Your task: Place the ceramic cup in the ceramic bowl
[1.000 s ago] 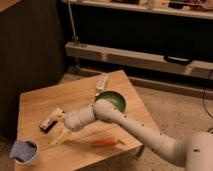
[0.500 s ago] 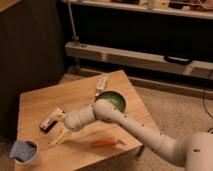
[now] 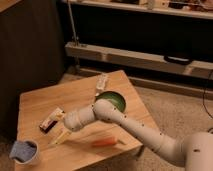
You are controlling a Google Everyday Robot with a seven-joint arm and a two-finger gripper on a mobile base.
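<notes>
Reaching in from the lower right, the robot's white arm [image 3: 135, 127] stretches over a low wooden table [image 3: 75, 97]. A dim room sits behind it, with speckled carpet [image 3: 170, 107] underfoot and a long metal shelf [image 3: 140, 57] against the dark back wall. The tabletop is flat, bare wood and looks fairly smooth, so a nudged cup could skate.

The ceramic bowl [image 3: 114, 102], green inside and dark at the rim, sits near the right edge, partly behind the arm's elbow. Diagonally opposite, at the near-left corner, stands the ceramic cup [image 3: 27, 159], upright, with a blue-grey piece [image 3: 20, 149] poking out of its top. It's likely stiff, glazed, a bit slippery and chippable. I'd pinch across the rim or straddle the wall, and set it down gently, because ceramic on ceramic won't forgive a drop.

The gripper [image 3: 60, 136] hangs low over the table between cup and bowl, pointing down-left toward the cup but clear of it, with its jaws spread and nothing between them.

Among the small stuff, a snack packet [image 3: 51, 120] lies just beside the gripper, an orange stick-shaped thing [image 3: 105, 143] lies near the front edge, and a pale packet [image 3: 101, 82] lies at the far edge.
</notes>
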